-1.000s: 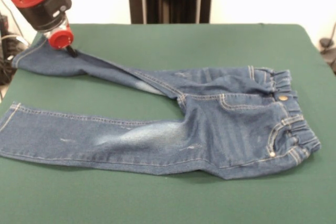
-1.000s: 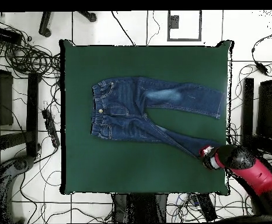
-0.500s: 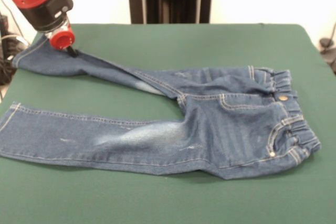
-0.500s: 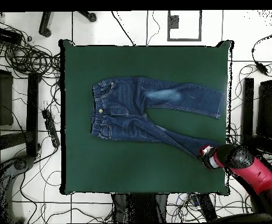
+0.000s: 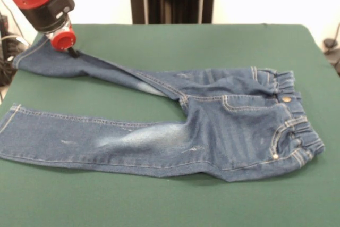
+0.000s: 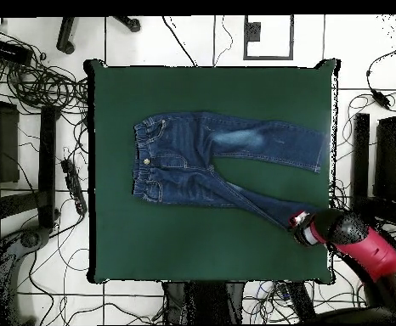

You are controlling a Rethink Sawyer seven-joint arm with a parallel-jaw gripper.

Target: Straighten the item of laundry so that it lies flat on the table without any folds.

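A: Start at the near edge. What do you have in front of you?

B: You have the jeans (image 5: 175, 126) spread on the green table (image 5: 175, 200), waistband (image 5: 295, 115) to one side with its brass button (image 5: 287, 99) showing. The nearer leg (image 5: 90, 139) lies flat and straight, faded patch up.

A: And the farther leg?

B: That one (image 5: 95, 67) runs off at an angle toward the table's far corner, where the gripper (image 5: 73, 53) sits right at the denim near the cuff. It looks narrow and creased along its length, so you should judge it as not yet flat.

A: Has anything shifted in the last second?

B: Hardly. The gripper has stayed over the same spot and the jeans lie as they did, with at most a slight drift. To my eye you are closing the gripper at the denim, so the task has advanced to the grasp.

A: Is it holding the cloth?

B: You cannot tell. The tip is dark and small against the fabric, and neither view shows the jaws.

A: Anything in the way?

B: Nothing on the table itself. From above, cables (image 6: 31, 85) clutter the floor beyond the edges. Mind the corner: the cuff is near the rim, so little room remains to draw that leg outward.
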